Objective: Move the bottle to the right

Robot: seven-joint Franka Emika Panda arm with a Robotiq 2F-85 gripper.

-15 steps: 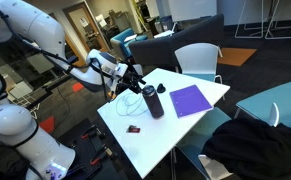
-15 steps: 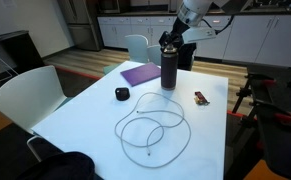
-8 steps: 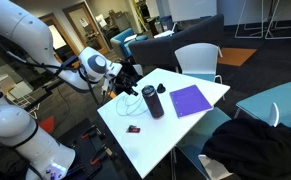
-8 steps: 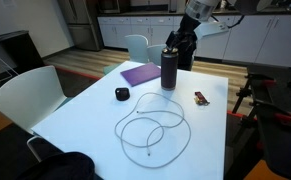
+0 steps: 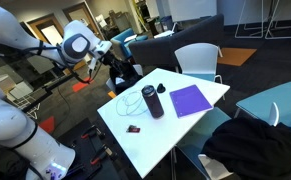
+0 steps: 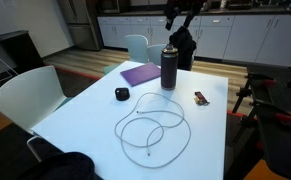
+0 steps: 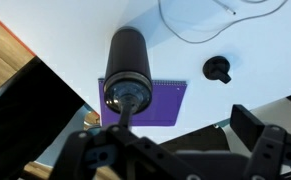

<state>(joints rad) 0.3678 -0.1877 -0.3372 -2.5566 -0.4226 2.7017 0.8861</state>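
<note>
The bottle (image 5: 152,101) is tall, dark grey-black and stands upright on the white table (image 5: 155,135) next to a purple notebook (image 5: 192,99). It also shows in an exterior view (image 6: 169,67) and from above in the wrist view (image 7: 125,70). My gripper (image 5: 123,68) hangs above and behind the bottle, apart from it, and shows near the top of an exterior view (image 6: 178,18). In the wrist view its fingers (image 7: 170,135) are spread wide with nothing between them.
A white cable loop (image 6: 153,130) lies on the table's middle. A small dark lump (image 6: 122,94) and a flat black-red item (image 6: 200,98) lie on either side of it. White chairs (image 6: 25,95) stand around the table. A dark cloth (image 5: 250,145) lies past one corner.
The gripper has lifted up and back from beside the bottle's top. The bottle has stayed upright in the same place.
</note>
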